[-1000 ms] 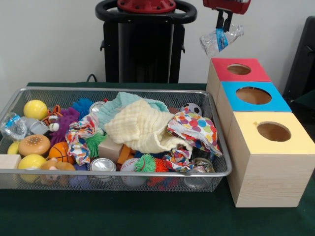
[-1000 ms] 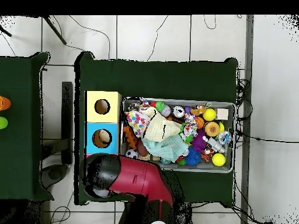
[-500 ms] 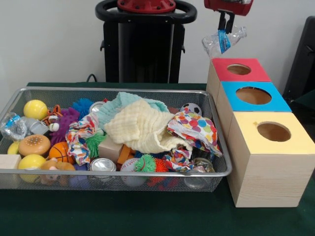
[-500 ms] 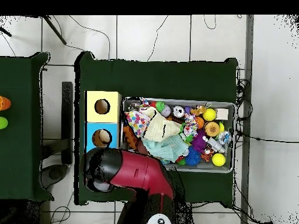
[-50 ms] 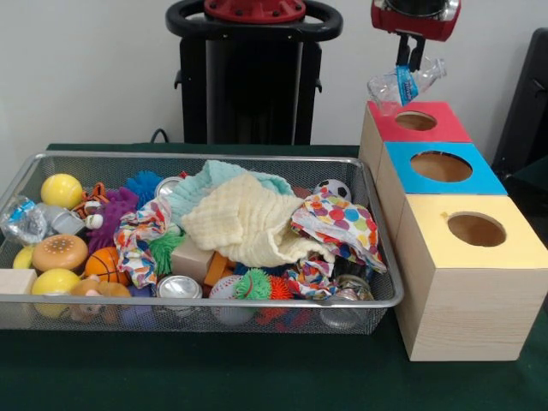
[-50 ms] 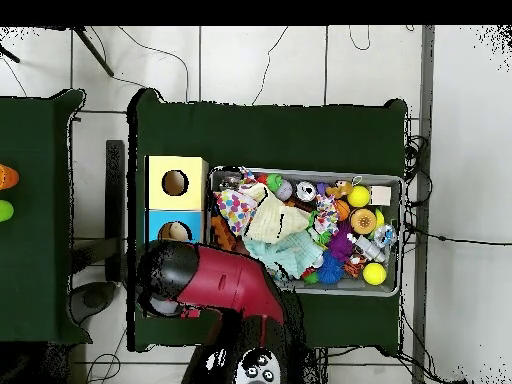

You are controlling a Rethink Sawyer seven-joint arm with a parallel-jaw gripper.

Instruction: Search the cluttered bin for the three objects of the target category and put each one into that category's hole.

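Note:
My gripper point(image 5: 409, 62) hangs at the top right of the front view, shut on a crushed clear plastic bottle point(image 5: 406, 83) with a blue label. The bottle dangles just above the red-topped box point(image 5: 414, 122) and its round hole. The wire bin point(image 5: 103, 157) holds mixed clutter: another crushed bottle point(image 5: 23, 218) at its left end, a silver can point(image 5: 179, 288) near the front, cloths and balls. In the overhead view the red arm point(image 6: 215, 285) covers the red box and the gripper; the bin point(image 6: 390, 181) shows to its right.
A blue-topped box point(image 5: 441, 167) and a yellow-topped box point(image 5: 476, 231) stand in a row in front of the red one, each with a round hole. Both also show in the overhead view, the yellow box point(image 6: 176, 183) clear and the blue box point(image 6: 172, 228) partly under the arm.
My gripper has carried the bottle rightward and slightly down, from beside the red box to over its hole. The arm has swung across the blue box in the overhead view.

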